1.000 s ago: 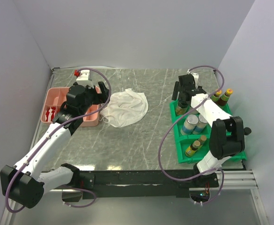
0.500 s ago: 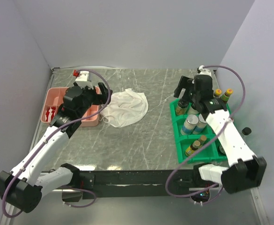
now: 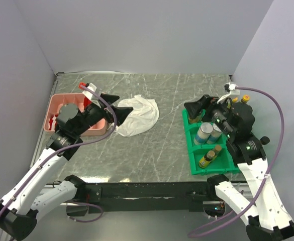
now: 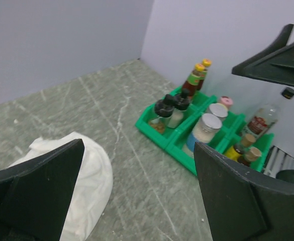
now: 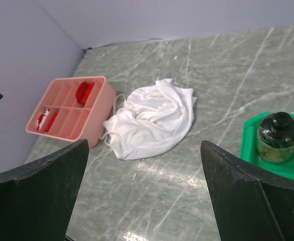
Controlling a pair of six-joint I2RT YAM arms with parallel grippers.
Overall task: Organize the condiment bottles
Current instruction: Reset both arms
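The condiment bottles stand in a green compartment tray (image 3: 194, 165) at the right. In the left wrist view I see two yellow-capped red-labelled bottles (image 4: 197, 76), black-capped jars (image 4: 168, 113), a silver-lidded blue-labelled jar (image 4: 203, 131), a pink cap (image 4: 226, 102), a clear red-labelled bottle (image 4: 262, 120) and amber bottles (image 4: 243, 148). My left gripper (image 3: 117, 103) (image 4: 141, 201) hangs open and empty above the white cloth's left edge. My right gripper (image 3: 198, 108) (image 5: 144, 201) is open and empty over the tray's far left corner, near a dark black-capped jar (image 5: 279, 135).
A crumpled white cloth (image 3: 135, 115) (image 5: 154, 118) lies mid-table. A pink compartment tray (image 3: 53, 103) (image 5: 69, 131) with red items (image 5: 85, 91) sits at the far left. Grey walls close the table on three sides. The right arm's body partly covers the green tray's right side.
Both arms have lifted and drawn back. The left gripper moved from the pink tray toward the cloth. The right gripper rose off the tray's back bottles and its jaws stayed open.
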